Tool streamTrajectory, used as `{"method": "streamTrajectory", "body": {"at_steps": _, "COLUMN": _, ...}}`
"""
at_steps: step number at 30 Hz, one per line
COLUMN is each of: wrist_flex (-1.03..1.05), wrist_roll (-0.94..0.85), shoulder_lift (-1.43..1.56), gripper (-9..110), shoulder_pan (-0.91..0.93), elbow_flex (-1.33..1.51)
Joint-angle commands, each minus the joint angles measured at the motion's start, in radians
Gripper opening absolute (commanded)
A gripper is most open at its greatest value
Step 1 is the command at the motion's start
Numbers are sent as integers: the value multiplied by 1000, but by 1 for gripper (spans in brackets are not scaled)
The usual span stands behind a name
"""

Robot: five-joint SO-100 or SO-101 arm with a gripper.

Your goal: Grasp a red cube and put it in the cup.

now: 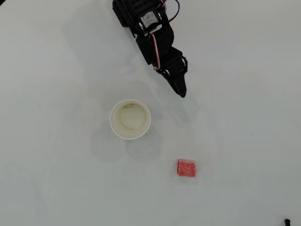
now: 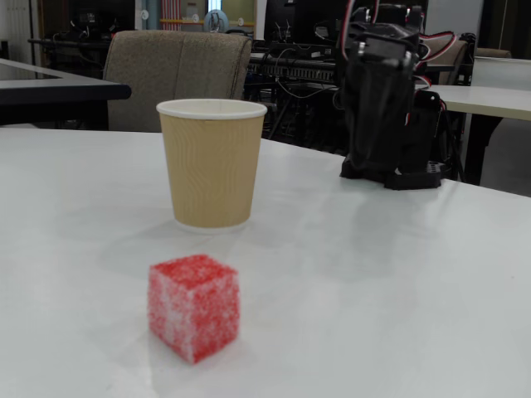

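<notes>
Folded back near its base, the end effector (image 1: 181, 89) in the overhead view tapers to one dark tip with no gap showing, so it looks closed and empty; the red cube (image 1: 186, 167) lies on the white desk (image 1: 56, 179), well apart from it and to the lower right of the cup (image 1: 130, 119). From the fixed view the red cube (image 2: 194, 308) sits nearest the camera, the cup (image 2: 212, 162) upright behind it; the arm (image 2: 380, 99) could clip the light cup and tip it
</notes>
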Motion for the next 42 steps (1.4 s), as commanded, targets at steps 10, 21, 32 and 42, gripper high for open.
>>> {"method": "streamTrajectory", "body": {"at_steps": 10, "wrist_flex": -324, "wrist_roll": -847, "shoulder_lift": -385, "gripper": 4, "shoulder_pan": -11, "elbow_flex": -144}}
{"method": "streamTrajectory", "body": {"at_steps": 21, "wrist_flex": -368, "wrist_roll": -956, "shoulder_lift": -735, "gripper": 4, "shoulder_pan": 14, "elbow_flex": -376}}
{"method": "streamTrajectory", "body": {"at_steps": 32, "wrist_flex": -288, "wrist_roll": -956, "shoulder_lift": -986, "gripper": 18, "shoulder_pan": 97, "elbow_flex": -669}}
{"method": "streamTrajectory", "body": {"at_steps": 42, "wrist_flex": -268, "wrist_roll": -969, "shoulder_lift": -1126, "gripper": 30, "shoulder_pan": 155, "elbow_flex": -733}}
